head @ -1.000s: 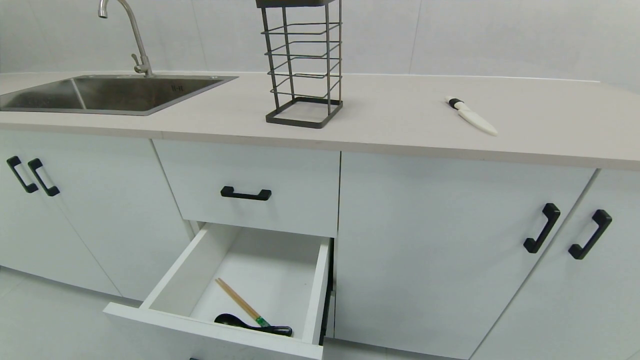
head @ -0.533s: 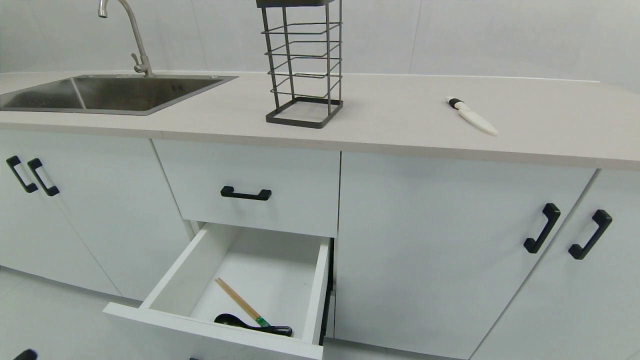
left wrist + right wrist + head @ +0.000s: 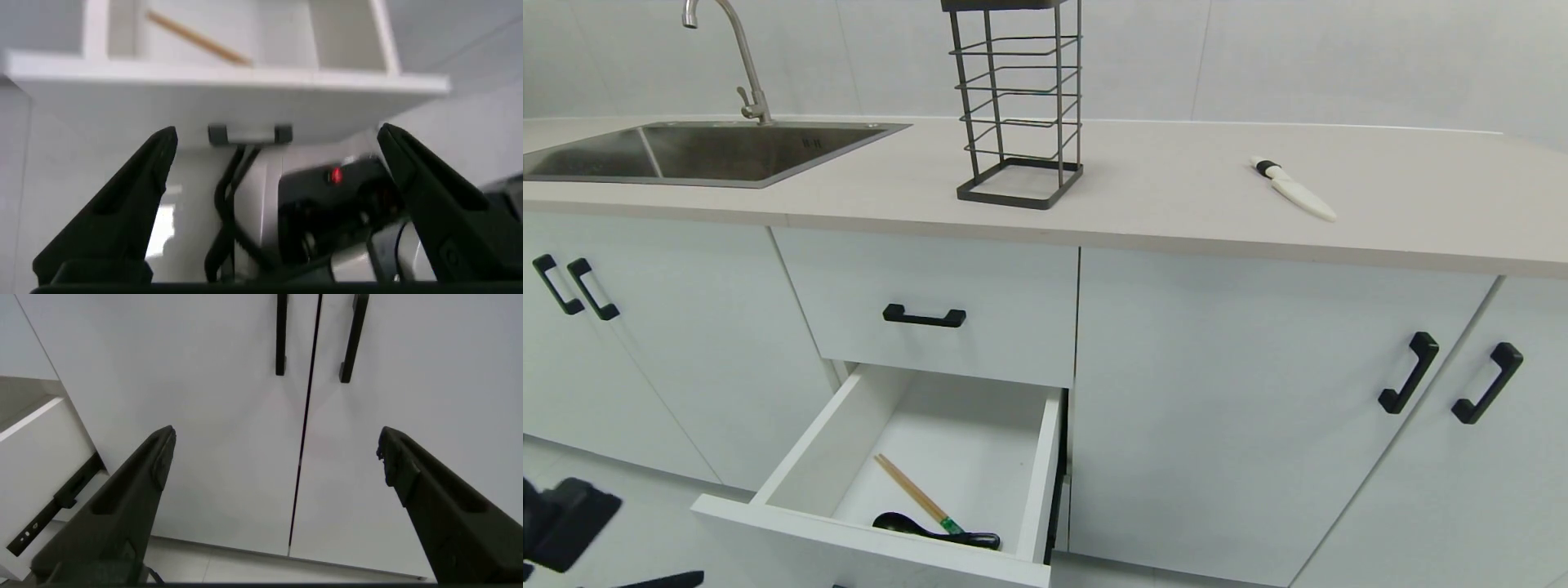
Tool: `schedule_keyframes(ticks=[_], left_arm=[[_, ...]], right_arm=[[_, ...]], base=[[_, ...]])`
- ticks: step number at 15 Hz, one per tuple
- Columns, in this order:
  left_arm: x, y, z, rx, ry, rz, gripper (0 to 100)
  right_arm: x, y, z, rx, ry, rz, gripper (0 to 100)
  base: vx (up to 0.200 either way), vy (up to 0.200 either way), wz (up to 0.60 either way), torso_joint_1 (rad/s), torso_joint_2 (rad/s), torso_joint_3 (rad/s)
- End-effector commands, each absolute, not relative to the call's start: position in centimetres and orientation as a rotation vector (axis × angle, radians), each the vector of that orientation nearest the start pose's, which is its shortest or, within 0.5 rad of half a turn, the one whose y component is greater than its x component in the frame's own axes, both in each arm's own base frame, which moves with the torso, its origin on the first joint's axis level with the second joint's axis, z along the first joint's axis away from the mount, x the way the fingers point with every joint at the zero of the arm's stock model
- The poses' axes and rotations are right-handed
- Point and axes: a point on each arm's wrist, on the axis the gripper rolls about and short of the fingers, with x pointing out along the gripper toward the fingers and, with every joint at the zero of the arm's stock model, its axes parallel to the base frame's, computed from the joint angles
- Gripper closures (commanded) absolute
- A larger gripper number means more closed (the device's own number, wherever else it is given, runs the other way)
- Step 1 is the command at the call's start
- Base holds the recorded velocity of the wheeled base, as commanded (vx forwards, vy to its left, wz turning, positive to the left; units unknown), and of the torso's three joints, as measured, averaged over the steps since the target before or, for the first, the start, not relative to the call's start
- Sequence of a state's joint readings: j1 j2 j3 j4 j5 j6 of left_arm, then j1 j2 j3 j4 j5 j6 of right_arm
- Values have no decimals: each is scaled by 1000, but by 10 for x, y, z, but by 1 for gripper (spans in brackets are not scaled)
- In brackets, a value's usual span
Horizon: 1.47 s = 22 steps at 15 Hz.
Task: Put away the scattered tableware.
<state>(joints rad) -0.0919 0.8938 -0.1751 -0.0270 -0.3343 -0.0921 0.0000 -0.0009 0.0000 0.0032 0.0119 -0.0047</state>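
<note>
Counter top (image 3: 1143, 204) runs long and pale, with a sink (image 3: 711, 151) at the robot's left end and white cupboard doors (image 3: 1258, 392) under it. One drawer (image 3: 874, 535) below is pulled out and sticks far into the room. A tall wire rack (image 3: 1019, 106) stands on the counter near the middle. The left gripper (image 3: 276, 135) is low, just under the drawer's front and its handle (image 3: 249, 133), with its fingers spread wide and holding nothing. The right gripper (image 3: 276, 434) is wide and bare too, low by the cupboard doors. The knife (image 3: 1294, 189) lies flat on the counter, well apart from the rack, and looks like the last thing left out. The chopsticks (image 3: 915, 492) and the black spoon (image 3: 931, 529) already lie in the drawer. So the next job is likely the knife: an arm must rise up past the counter edge and pinch its thin handle. It has lots of bare room around it, but the drawer's lip is close to the left arm.
</note>
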Motion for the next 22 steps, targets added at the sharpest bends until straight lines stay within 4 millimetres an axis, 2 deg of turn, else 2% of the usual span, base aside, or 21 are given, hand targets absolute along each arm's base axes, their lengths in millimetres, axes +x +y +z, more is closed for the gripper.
schedule_keyframes(ticks=[1,4,9,12,22], left_arm=[[86,-18,83,-137,967,-403,0],[94,-19,77,-49,1014,-435,0],[101,-19,78,21,979,-432,0],[111,-19,76,128,939,-418,0],[134,-21,69,141,902,-419,0]], right_arm=[[-23,0,75,-5,5,12,0],[-23,0,75,-5,5,12,0],[-23,0,75,-5,5,12,0],[-23,0,75,-5,5,12,0],[-23,0,75,-5,5,12,0]], base=[[0,0,0,0,0,0],[0,0,0,0,0,0],[0,0,0,0,0,0],[0,0,0,0,0,0],[0,0,0,0,0,0]])
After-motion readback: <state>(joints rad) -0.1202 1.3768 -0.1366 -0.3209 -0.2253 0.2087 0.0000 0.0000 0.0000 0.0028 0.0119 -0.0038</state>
